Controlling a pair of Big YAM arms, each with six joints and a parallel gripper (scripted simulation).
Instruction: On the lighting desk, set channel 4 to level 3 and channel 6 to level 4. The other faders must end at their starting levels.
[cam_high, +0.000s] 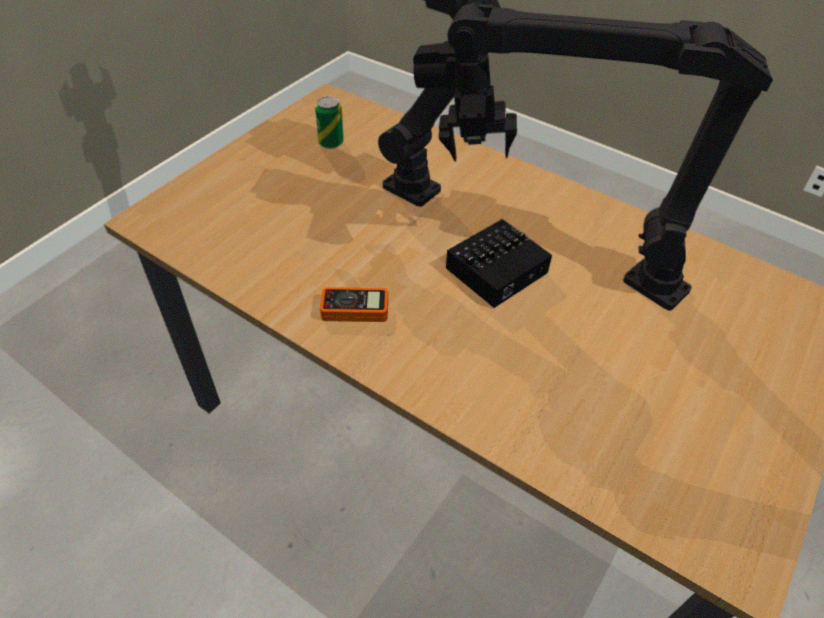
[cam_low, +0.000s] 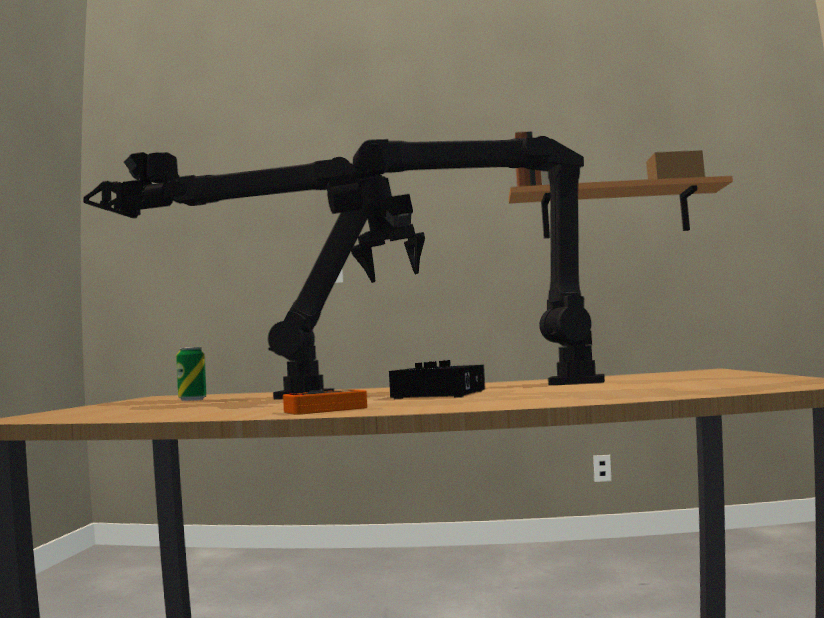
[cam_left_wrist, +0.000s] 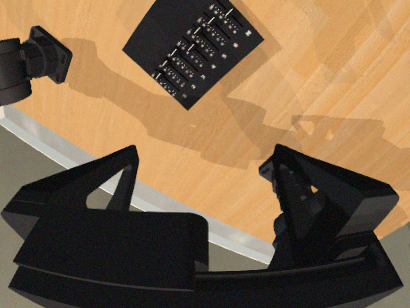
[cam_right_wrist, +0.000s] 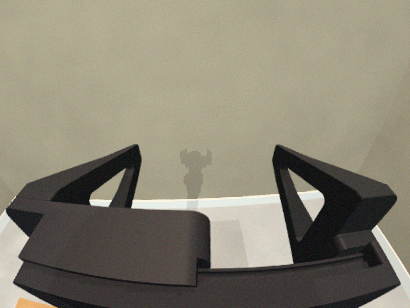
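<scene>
The black lighting desk lies on the wooden table, its row of small faders on top; the fader levels are too small to read. It also shows in the exterior view and in the left wrist view. My left gripper hangs open and empty, fingers down, high above the table's far edge, behind the desk. My right gripper is open and empty, stretched out level at height toward the wall, far from the desk.
An orange multimeter lies near the front edge. A green can stands at the far left corner. The right arm's base and the left arm's base flank the desk. A wall shelf holds a box.
</scene>
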